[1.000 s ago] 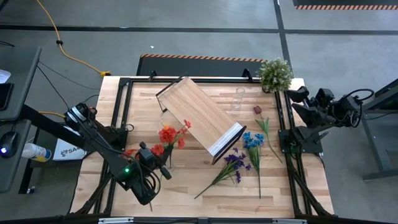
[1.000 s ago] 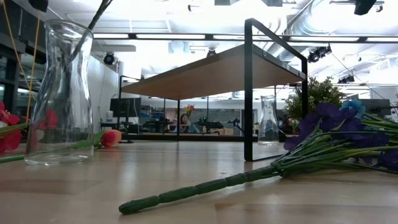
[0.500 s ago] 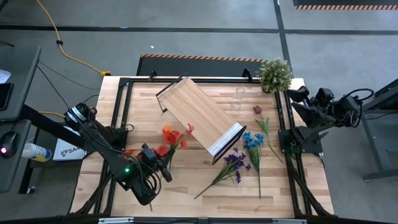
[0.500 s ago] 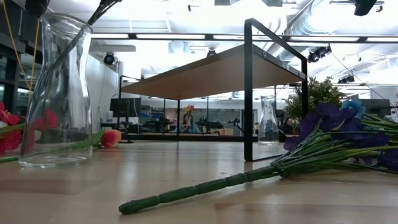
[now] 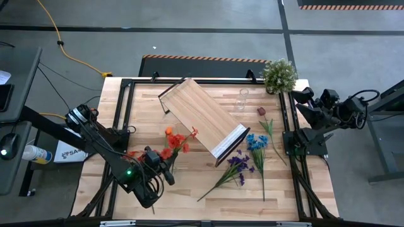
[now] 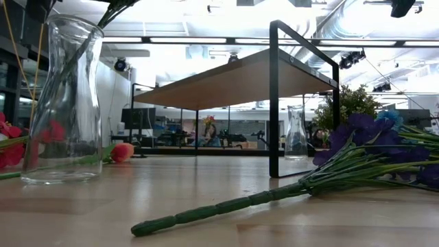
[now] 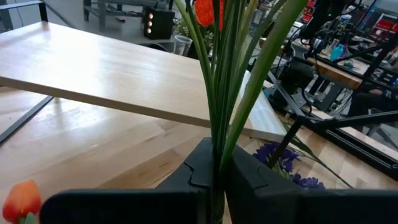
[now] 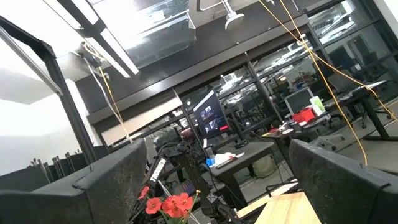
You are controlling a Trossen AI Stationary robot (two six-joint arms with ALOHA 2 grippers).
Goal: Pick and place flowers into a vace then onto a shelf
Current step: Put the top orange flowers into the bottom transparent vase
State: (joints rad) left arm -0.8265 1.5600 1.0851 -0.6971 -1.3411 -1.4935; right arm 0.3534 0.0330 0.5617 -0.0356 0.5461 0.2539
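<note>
Red-orange flowers (image 5: 175,140) upright beside the slanted light-wood shelf (image 5: 203,118); others flat.

Shelf (image 5: 205,118) mid-table; loose flowers (image 5: 243,161) to its right, held stems (image 5: 177,140) seemingly left.

Grey concrete floor (image 5: 208,41) w/ dark seam lines, yellow cable (image 5: 63,47) trailing beyond tabletop's far-left corner. Hazard-striped strip (image 5: 202,58) along far edge. Ceiling light strips (image 6: 192,40), ducts overhead; desks w/ monitors (image 8: 208,115) in bkgd.
</note>
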